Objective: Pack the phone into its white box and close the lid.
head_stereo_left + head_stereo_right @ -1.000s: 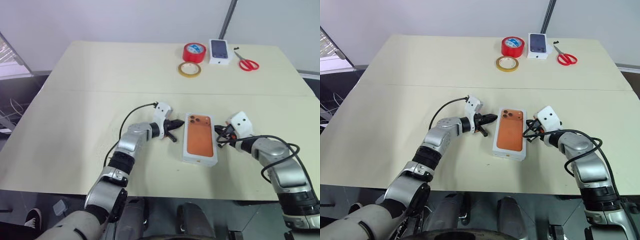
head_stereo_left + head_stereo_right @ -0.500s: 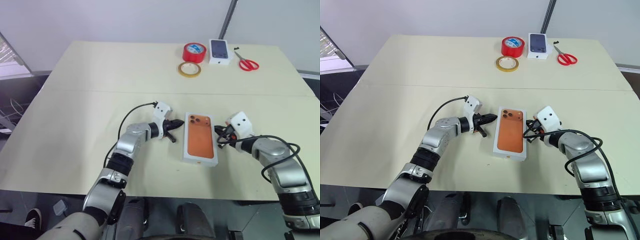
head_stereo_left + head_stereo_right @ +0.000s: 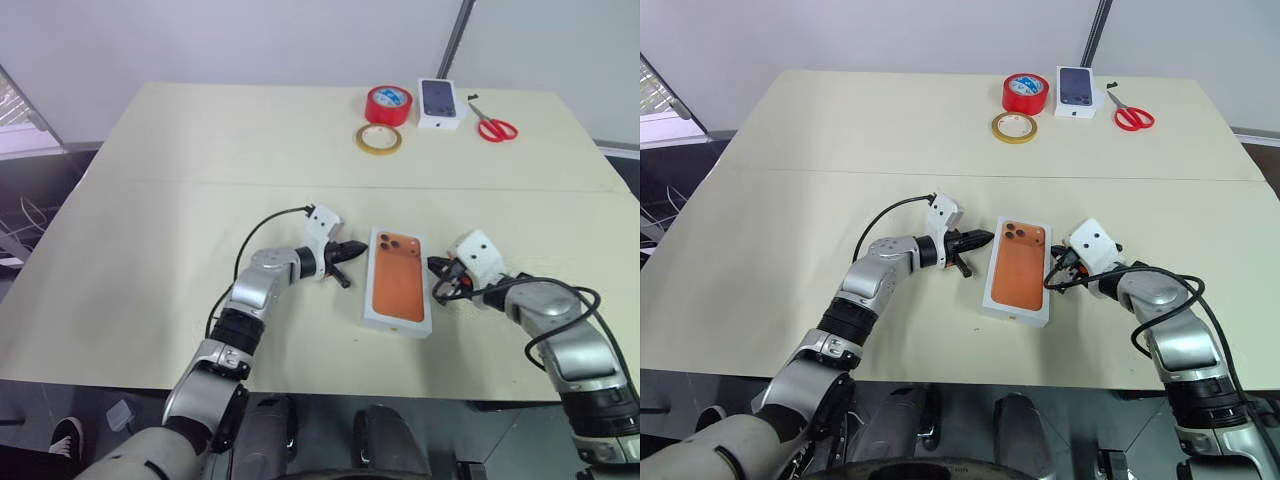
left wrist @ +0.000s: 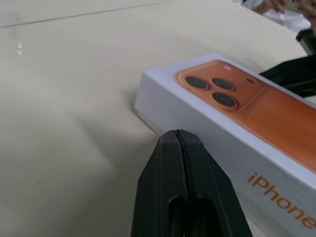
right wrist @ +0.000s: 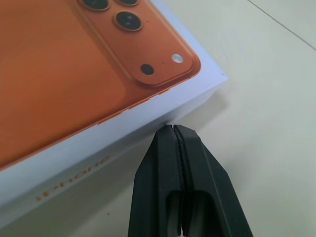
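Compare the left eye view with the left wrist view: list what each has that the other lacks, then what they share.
Left eye view alone: the red tape roll, the yellow tape ring, the small white box, the red scissors at the table's far end, and the right tool.

Left wrist view alone: the orange lettering on the lid's long side.

Shared: the lid with its orange phone picture, the shut left tool beside it, and the table.

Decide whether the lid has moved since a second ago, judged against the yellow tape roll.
Yes, slightly. The lid has slid a little toward the robot, away from the yellow tape roll, its near end drifting to the robot's left.
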